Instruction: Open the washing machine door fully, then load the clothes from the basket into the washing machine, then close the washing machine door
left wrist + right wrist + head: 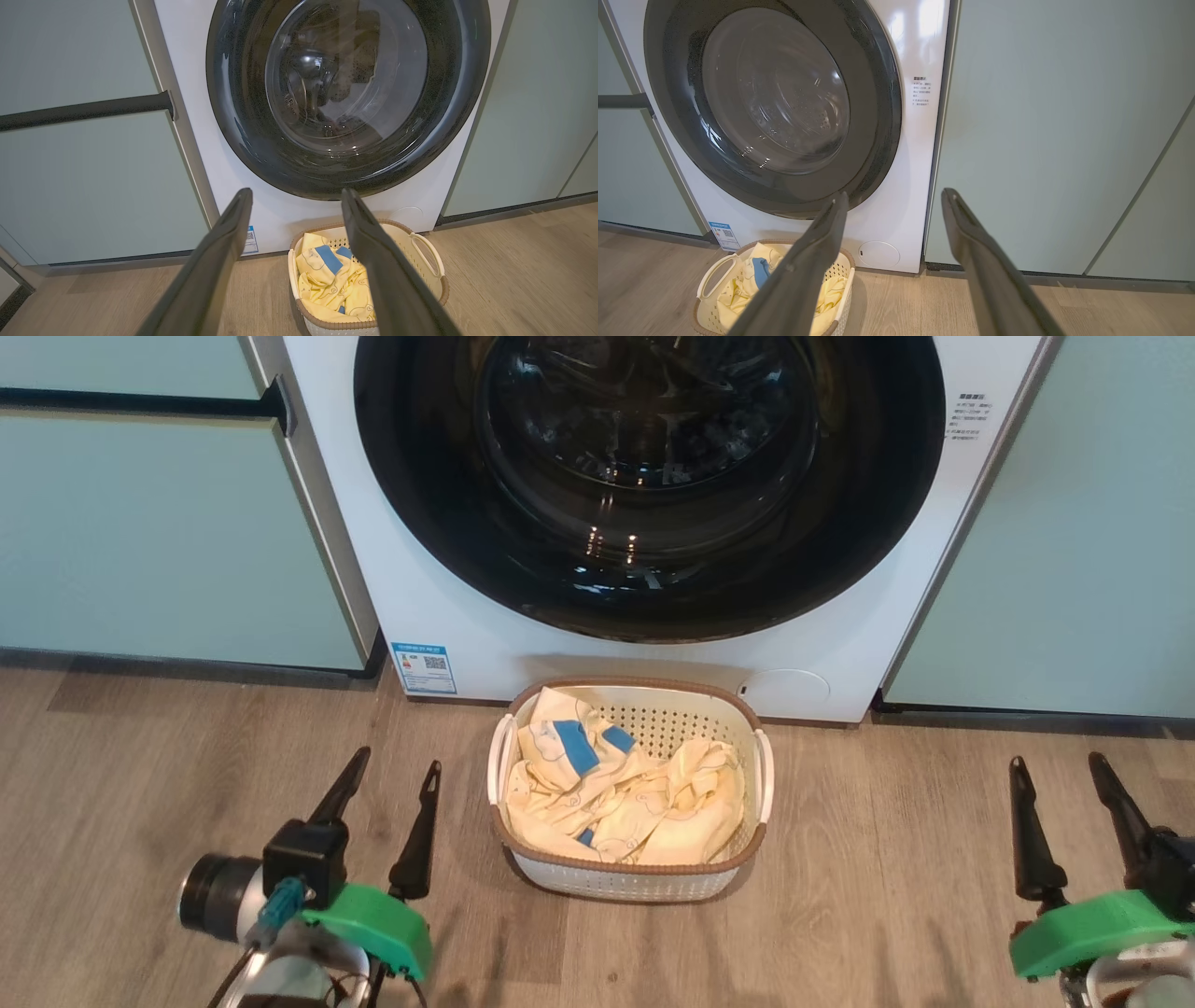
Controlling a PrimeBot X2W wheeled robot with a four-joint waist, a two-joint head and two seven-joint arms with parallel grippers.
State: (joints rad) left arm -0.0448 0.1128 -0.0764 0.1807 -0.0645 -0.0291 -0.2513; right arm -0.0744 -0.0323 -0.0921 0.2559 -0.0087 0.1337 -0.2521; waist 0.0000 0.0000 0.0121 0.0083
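Observation:
The white washing machine (485, 644) stands straight ahead, its round black-rimmed door (653, 607) flat against the front, shut. On the floor before it sits the cream basket (635, 882) holding pale yellow clothes (635, 803) with blue patches. My left gripper (397, 765) is open and empty, low at the left of the basket. At the far right my right gripper (1055, 763) is open and empty too. In the left wrist view the door (345, 182) and basket (427, 252) lie beyond the open fingers (219, 252). The right wrist view shows the door (878, 140) and basket (707, 284).
Pale green cabinet panels (159, 541) flank the machine on both sides, the left one with a dark bar handle (88, 109). A blue label sticker (425, 669) and a round service cap (789, 691) mark the machine's lower front. Wood-look floor (887, 859) spreads around the basket.

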